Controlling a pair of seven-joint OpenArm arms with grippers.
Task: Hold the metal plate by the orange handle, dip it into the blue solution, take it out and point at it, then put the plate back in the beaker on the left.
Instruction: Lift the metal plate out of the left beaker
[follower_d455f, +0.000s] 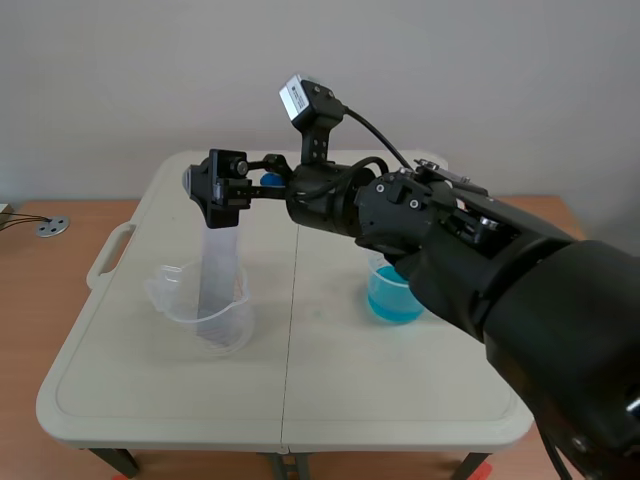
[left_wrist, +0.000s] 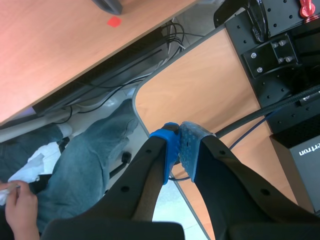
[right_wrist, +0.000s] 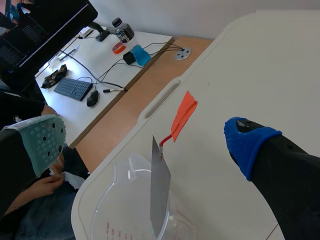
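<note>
The metal plate stands tilted in the clear beaker on the left of the white table. My right gripper hovers over the plate's top and hides the handle in the scene view. In the right wrist view this gripper is open. The orange handle and the plate lie free between its fingers, touching neither pad, with the beaker below. A beaker of blue solution sits at the right, partly behind the arm. My left gripper is shut on nothing, off the table.
The white folding table has a moulded handle on its left edge. A neighbouring desk holds a keyboard, a mouse and a bottle. A seated person's hand and legs show beyond the left gripper.
</note>
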